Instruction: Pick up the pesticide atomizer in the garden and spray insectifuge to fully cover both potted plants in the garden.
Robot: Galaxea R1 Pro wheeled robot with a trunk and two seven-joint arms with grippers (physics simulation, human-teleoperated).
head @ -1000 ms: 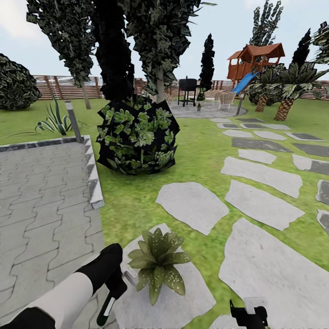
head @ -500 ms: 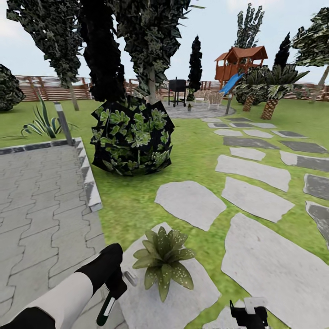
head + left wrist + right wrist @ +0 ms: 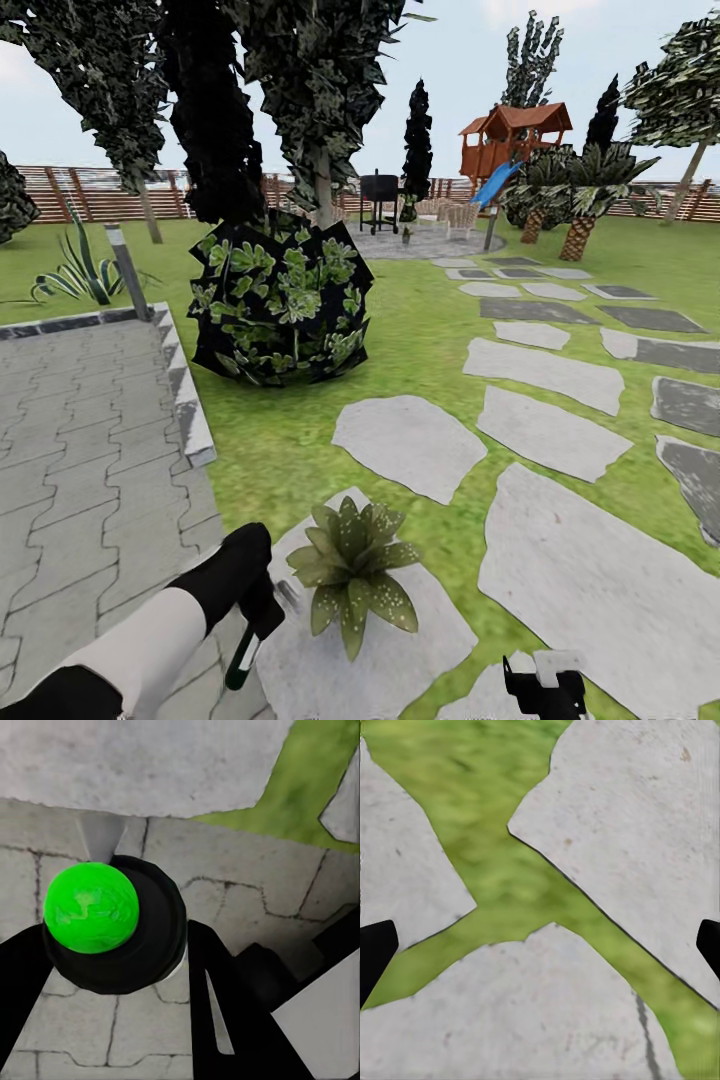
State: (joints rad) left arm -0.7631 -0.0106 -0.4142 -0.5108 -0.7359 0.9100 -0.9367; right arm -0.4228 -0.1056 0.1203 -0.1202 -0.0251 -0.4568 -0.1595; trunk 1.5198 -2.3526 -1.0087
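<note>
Garden lawn (image 3: 420, 340) with pale stepping stones (image 3: 408, 445).
Left end effector (image 3: 262, 612) clamps the spray bottle (image 3: 243, 660) beside the speckled potted plant (image 3: 352, 560) on a stone; right end effector (image 3: 545, 688) spread wide.

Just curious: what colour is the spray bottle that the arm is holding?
Dark green body, pale head; the pesticide atomizer shows best in the head view.

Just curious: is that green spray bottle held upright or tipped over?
Tipped: the pesticide atomizer hangs base-down and slanted in the left end effector, nozzle toward the potted plant.

Left gripper (image 3: 262, 612) clamped; right gripper (image 3: 545, 690) spread wide.
</note>
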